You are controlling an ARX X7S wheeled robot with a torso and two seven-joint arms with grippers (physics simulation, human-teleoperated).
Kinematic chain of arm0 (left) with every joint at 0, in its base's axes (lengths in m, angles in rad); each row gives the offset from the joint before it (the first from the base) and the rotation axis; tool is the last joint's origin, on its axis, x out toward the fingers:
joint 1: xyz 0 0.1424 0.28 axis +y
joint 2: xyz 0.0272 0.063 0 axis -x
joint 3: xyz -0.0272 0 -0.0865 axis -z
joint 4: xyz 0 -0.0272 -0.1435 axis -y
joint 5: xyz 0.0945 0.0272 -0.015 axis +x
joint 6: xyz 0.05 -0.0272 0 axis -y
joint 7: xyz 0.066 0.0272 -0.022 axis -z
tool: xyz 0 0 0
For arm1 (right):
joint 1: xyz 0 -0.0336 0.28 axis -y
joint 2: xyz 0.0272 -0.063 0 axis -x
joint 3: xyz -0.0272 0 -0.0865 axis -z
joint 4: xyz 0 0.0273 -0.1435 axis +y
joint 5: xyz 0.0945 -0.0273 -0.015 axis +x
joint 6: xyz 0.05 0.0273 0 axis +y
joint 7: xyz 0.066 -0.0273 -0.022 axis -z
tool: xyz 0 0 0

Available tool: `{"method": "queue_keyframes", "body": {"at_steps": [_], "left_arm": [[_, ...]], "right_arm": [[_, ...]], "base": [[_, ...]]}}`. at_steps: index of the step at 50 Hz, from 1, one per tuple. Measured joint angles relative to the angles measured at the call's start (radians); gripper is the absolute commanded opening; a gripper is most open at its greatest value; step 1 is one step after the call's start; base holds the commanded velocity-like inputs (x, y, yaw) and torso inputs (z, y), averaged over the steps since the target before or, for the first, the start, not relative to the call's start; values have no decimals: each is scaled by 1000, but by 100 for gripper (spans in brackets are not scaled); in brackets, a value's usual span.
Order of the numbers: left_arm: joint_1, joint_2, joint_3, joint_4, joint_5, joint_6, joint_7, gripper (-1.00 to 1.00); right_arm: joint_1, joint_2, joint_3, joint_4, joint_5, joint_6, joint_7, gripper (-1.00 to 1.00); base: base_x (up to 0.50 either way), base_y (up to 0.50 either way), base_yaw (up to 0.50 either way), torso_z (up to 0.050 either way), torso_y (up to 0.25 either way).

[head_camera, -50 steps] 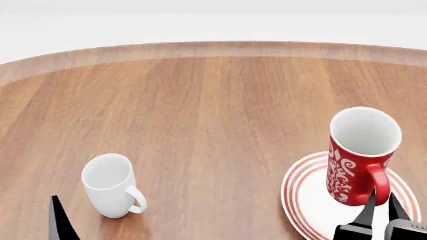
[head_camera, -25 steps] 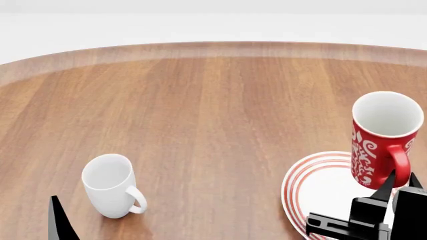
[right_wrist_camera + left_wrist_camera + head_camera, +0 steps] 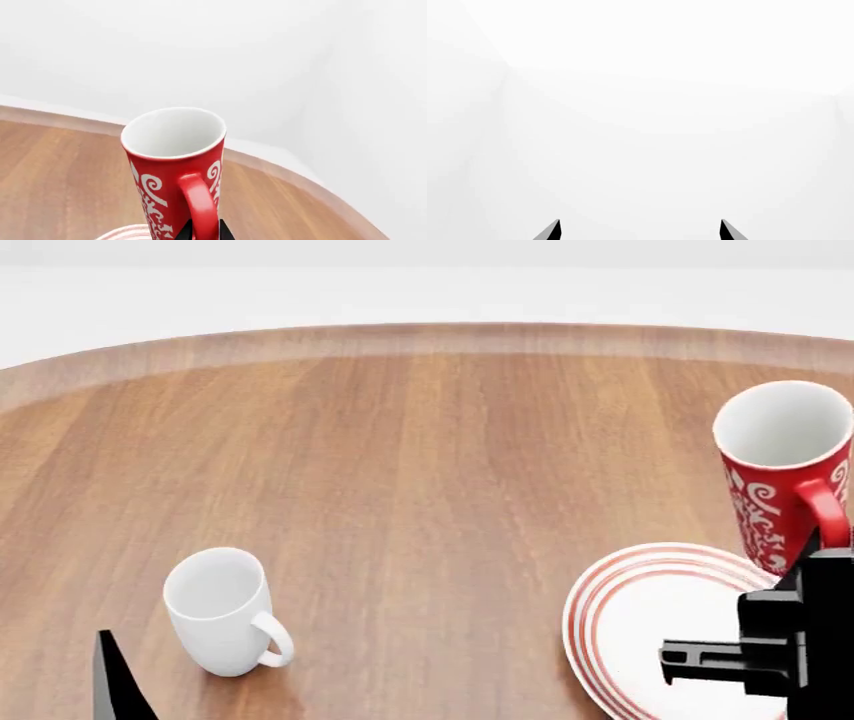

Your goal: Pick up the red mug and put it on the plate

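The red mug (image 3: 781,475), red with a white pattern and white inside, hangs upright in the air above the far right part of the plate (image 3: 641,625), a white plate with red rings at the table's right front. My right gripper (image 3: 202,231) is shut on the mug's red handle (image 3: 199,205); the mug (image 3: 172,165) fills the right wrist view, with the plate's rim (image 3: 123,234) below it. In the head view the right gripper's body (image 3: 787,640) shows, its fingertips hidden. My left gripper (image 3: 639,231) is open and empty, facing a white wall.
A plain white mug (image 3: 224,612) stands upright at the table's left front, near my left finger (image 3: 118,685). The round wooden table (image 3: 427,470) stretches back to its curved far edge, with white wall beyond.
My right gripper has carried the red mug, already in the air over the plate, back and to the right. The left gripper and the white mug have not moved.
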Motion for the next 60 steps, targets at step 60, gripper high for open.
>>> {"method": "queue_keyframes", "body": {"at_steps": [60], "left_arm": [[1, 0, -3, 10, 12, 0, -23, 100]], "right_arm": [[331, -3, -122, 781, -120, -333, -879, -100]], "base": [[0, 0, 0, 0, 0]]}}
